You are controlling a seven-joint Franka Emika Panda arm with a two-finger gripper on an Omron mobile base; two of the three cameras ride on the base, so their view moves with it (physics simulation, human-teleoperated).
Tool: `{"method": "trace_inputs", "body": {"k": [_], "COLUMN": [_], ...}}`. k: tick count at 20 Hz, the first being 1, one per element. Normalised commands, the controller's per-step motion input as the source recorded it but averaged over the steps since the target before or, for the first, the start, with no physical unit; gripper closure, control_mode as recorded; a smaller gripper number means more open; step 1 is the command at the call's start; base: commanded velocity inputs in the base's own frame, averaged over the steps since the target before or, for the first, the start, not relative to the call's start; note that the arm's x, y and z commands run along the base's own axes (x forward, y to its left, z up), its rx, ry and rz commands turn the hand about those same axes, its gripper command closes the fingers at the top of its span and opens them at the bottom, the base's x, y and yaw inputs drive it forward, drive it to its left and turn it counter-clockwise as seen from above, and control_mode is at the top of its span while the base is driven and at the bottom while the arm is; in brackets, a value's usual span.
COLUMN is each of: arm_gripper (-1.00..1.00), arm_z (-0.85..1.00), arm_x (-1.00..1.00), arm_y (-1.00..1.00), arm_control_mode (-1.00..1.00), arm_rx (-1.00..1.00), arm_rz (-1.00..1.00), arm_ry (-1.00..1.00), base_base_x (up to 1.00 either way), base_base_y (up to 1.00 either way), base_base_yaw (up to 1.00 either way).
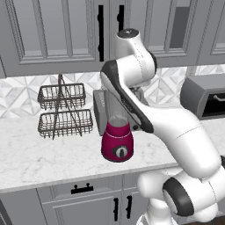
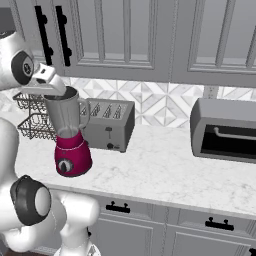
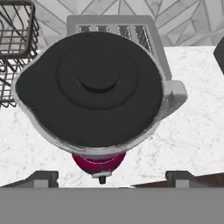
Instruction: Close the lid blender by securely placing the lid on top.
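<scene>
From straight above in the hand view, the black round lid lies flat in the mouth of the clear jar, whose rim and side handle show around it. The magenta base of the blender peeks out below. My gripper is open, its two fingertips far apart on either side and holding nothing. In the right base view the hand hovers just over the top of the blender. My arm hides most of the jar in the left base view, where the magenta base stands on the counter.
A grey toaster stands right behind the blender. A two-tier wire basket rack is to its left. A dark toaster oven sits far right on the marble counter. Wall cabinets hang overhead.
</scene>
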Motion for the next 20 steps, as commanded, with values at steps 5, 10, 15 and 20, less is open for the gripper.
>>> {"method": "trace_inputs", "body": {"k": [5, 10, 15, 20], "arm_gripper": [-1.00, -1.00, -1.00, -1.00], "arm_z": [0.00, -0.08, -0.24, -0.14], "arm_x": [-1.00, -0.75, -0.36, -0.28], "arm_y": [-0.07, -0.17, -0.51, -0.55], "arm_control_mode": [-1.00, -1.00, -1.00, -1.00], "arm_rx": [0.00, 0.03, 0.08, 0.16], "arm_rz": [0.00, 0.08, 0.12, 0.11], "arm_ry": [-0.08, -0.24, -0.16, -0.16], "base_base_x": [0.00, 0.00, 0.00, 0.00], "base_base_y": [0.00, 0.00, 0.00, 0.00], "base_base_yaw": [0.00, 0.00, 0.00, 0.00]}}
